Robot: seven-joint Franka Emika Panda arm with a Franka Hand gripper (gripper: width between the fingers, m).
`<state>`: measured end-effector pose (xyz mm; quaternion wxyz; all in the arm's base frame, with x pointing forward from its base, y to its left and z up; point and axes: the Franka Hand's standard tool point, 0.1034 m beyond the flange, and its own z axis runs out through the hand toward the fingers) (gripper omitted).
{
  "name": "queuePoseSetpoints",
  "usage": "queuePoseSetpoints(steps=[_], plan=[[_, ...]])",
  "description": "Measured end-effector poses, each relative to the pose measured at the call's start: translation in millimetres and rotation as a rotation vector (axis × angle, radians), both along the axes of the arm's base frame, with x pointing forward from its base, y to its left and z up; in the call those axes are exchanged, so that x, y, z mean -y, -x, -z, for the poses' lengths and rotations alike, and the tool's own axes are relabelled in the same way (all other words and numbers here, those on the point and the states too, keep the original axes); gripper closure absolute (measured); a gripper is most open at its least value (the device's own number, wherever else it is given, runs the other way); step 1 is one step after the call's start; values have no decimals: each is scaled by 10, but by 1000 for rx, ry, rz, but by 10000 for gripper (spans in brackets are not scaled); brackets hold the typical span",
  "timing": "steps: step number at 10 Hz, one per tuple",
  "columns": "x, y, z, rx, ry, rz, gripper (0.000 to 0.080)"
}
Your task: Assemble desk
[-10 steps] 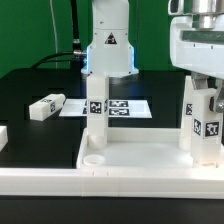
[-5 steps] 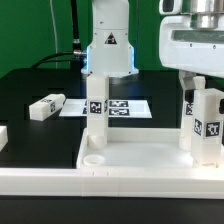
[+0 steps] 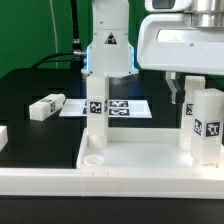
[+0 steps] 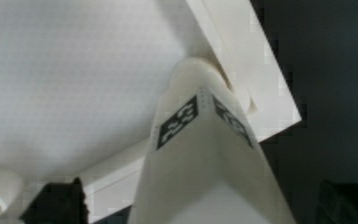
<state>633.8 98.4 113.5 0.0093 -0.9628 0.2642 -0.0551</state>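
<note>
Hand (image 3: 200, 84) spread wide, gripping nothing, one finger (image 3: 176, 91) clear of the upright leg (image 3: 206, 125) just below. That leg standing at the desk top (image 3: 140, 165) corner on the exterior view's right; second leg (image 3: 97, 108) upright at its far left corner. Out on the black tabletop (image 3: 25, 90), a loose leg (image 3: 45, 106) lying near the marker board (image 3: 125, 107).

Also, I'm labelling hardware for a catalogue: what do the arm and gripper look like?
The arm is white with a black triangular sticker, a blue glow beside it and black cables behind. The gripper has a boxy white body and light grey fingers.
</note>
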Motion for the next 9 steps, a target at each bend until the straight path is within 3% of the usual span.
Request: queuePoseSetpoints(steps=[4,9], plan=[[-5,0,0,-6,56,-365,150],[14,-4,-3,-16,108,-625,150]])
